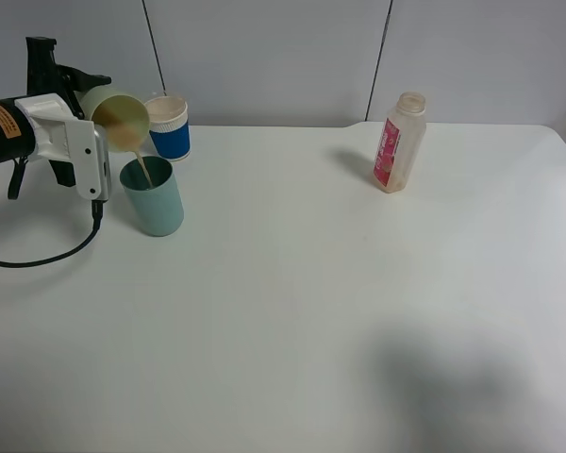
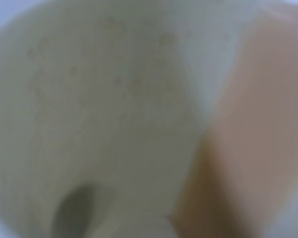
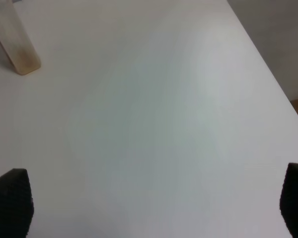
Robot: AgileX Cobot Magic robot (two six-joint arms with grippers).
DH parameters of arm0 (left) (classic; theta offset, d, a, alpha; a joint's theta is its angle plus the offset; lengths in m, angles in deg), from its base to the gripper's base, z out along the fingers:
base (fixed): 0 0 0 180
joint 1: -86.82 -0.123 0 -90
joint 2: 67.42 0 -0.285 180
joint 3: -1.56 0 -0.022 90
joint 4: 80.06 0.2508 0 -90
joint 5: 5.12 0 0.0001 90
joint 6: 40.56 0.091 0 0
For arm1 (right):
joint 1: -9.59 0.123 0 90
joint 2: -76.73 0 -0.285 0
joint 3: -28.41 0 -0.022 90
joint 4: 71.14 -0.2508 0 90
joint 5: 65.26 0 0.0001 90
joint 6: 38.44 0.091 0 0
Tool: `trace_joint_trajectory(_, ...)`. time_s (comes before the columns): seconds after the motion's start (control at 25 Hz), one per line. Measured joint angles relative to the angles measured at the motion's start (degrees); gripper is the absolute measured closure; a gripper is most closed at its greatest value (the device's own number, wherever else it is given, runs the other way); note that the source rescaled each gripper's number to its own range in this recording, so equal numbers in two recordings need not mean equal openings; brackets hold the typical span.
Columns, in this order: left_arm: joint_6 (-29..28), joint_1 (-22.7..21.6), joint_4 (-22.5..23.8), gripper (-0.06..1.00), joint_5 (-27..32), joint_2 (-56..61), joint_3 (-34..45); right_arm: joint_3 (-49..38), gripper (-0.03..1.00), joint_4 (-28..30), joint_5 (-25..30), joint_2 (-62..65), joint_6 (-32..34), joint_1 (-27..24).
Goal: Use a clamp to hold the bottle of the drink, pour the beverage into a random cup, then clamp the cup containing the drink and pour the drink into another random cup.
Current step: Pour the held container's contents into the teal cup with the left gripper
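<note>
I am in the last step: my left gripper [image 1: 102, 151] is clenched on the yellow cup [image 1: 116, 115], tipped well over with its mouth above the teal cup [image 1: 153, 196], and a thin stream of drink [image 1: 144, 172] runs from its lip down into the teal one. The teal cup stands upright on the table [image 1: 311, 283], just in front of the blue cup [image 1: 168, 126]. The bottle [image 1: 399, 142] stands upright and uncapped, well apart on the far right side, nearly empty by the look of it.

My right gripper [image 3: 154, 203] hangs released over bare table, its pads [image 3: 11, 201] wide apart and holding nothing; the bottle's base sits at the edge of its view.

Next, I judge, I must hold the tilt steady until the stream thins out, keeping the lip over the teal mouth (a drift sideways would spill it), then right the cup and set it down.

Hard to make out: my left wrist view is a blur filled with the yellow cup's inside and peach liquid, so my own fingers do not show there. The level inside the teal cup is hidden by its wall, and my right arm is out of the high view.
</note>
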Motion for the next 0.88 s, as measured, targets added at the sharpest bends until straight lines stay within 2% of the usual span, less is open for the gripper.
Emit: trace_joint_trajectory(0.88, 2.8, 0.0, 0.0, 0.93, -1.1, 0.0, 0.0, 0.0, -0.03, 0.0, 0.0, 0.0, 0.0, 0.0)
